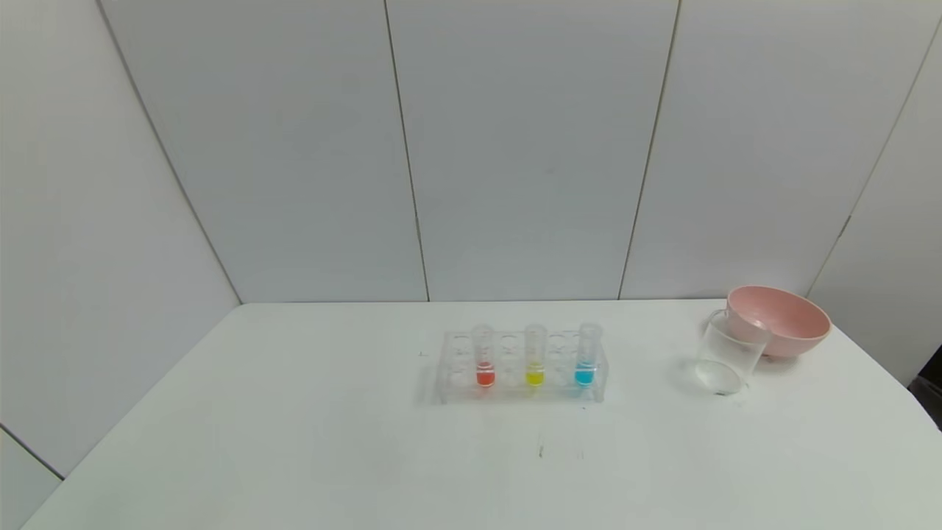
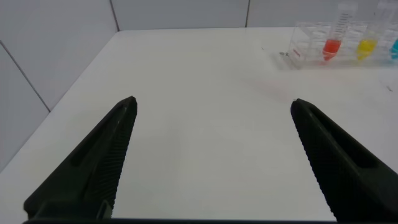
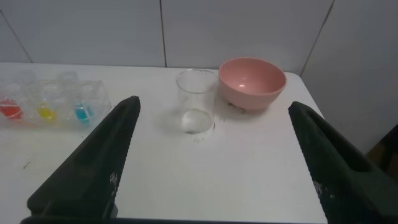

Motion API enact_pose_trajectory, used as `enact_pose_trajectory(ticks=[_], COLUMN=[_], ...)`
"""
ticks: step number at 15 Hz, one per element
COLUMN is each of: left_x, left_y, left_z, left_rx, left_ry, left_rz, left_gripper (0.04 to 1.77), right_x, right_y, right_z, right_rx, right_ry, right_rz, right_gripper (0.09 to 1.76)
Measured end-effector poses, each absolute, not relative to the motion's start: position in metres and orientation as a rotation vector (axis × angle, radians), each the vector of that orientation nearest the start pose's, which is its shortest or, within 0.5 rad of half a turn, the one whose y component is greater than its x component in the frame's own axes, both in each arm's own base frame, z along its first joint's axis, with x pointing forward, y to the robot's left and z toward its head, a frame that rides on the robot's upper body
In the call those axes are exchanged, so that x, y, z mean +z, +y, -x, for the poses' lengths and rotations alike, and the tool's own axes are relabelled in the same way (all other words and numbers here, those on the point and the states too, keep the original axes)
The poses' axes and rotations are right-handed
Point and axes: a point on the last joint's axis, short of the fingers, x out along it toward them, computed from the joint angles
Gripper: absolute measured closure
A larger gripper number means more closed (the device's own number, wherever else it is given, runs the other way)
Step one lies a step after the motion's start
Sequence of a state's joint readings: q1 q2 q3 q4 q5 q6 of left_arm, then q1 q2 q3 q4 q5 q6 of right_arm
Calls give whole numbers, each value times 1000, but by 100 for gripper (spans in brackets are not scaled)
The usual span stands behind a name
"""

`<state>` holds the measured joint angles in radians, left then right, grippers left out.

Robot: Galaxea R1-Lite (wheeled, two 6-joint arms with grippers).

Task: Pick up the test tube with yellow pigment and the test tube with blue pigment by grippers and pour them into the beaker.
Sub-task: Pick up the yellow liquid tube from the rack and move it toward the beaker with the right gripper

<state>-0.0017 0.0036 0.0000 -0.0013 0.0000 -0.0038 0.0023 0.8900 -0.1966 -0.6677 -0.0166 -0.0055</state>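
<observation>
While neither arm shows in the head view, the clear tube rack (image 1: 521, 366) stands mid-surface (image 1: 294, 442) and serves as the landmark: the test tube with yellow pigment (image 1: 535, 355) sits upright in its middle, the test tube with blue pigment (image 1: 586, 353) upright at its right end, and an orange-red tube (image 1: 484, 356) to the yellow one's left. Well to the right of the rack stands the beaker (image 1: 728, 357), touching or just in front of a pink bowl (image 1: 780, 320). From the left wrist view, the left gripper (image 2: 211, 155) hangs with jaws spread wide and empty, well short of the rack, so nothing is grasped yet. From the right wrist view, the right gripper (image 3: 211, 155) is likewise spread and empty, facing the beaker, with the rack off to one side. Judging the risks: the tubes stand close together, so a wide jaw could catch the orange-red tube or drag the light rack; a loose pinch on smooth glass could slip during tilting; pouring could miss into the bowl.
</observation>
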Motion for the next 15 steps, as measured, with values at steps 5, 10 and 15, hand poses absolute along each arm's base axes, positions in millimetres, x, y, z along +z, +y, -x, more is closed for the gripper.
enact_pose_trajectory(ticks=[5, 10, 15], left_x=[76, 76, 76], left_y=[0, 0, 0], left_z=[23, 23, 23], left_rx=[-2, -2, -2], left_ry=[2, 2, 2], left_rz=[4, 4, 4], left_gripper=[5, 5, 5], right_x=[161, 139, 121], right_y=[15, 82, 169], right_z=[-160, -194, -198], right_rx=[-32, 26, 104], right_ry=[79, 31, 54], right_rz=[14, 6, 3], right_gripper=[14, 14, 14])
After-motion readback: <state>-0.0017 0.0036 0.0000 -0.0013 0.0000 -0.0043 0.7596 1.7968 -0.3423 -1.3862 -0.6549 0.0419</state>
